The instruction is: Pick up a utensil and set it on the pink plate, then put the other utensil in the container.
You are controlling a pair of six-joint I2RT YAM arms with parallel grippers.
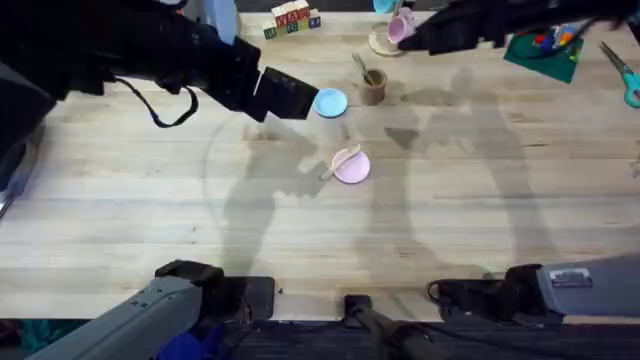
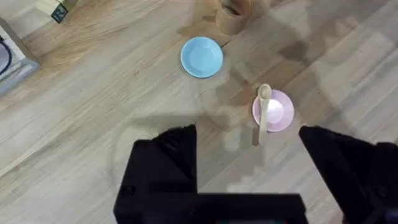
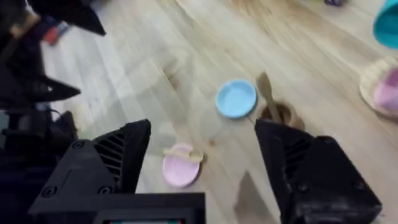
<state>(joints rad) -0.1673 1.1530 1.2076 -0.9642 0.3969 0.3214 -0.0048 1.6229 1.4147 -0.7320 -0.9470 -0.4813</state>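
The left gripper [image 2: 249,180] hung high above the table [image 1: 150,230] with its black fingers [image 2: 165,168] spread wide and nothing between them. In the overhead view its arm reached in from the left and ended just left of a blue plate [image 1: 331,102]. The right gripper [image 3: 205,174] was also raised, fingers [image 3: 112,162] wide apart and empty, its arm stretching along the far right of the table.

Below them, near the table's middle, the pink plate [image 1: 354,168] carried the spoon [image 1: 342,161], which lay tilted across it with its handle sticking out past the rim on the near-left side. Beyond it, farther away and slightly right, the cup [image 1: 373,88] stood upright with the fork [image 1: 362,68] leaning inside it. The blue plate lay just left of the cup, apart from it.

The table was pale wooden planking with visible grain, crossed by soft shadows of the arms. At the far edge sat a pink mug [image 1: 401,28] on a round coaster, some toy blocks [image 1: 291,18] to its left, a green mat [image 1: 545,50] to its right, and teal scissors [image 1: 625,75] at the far right.
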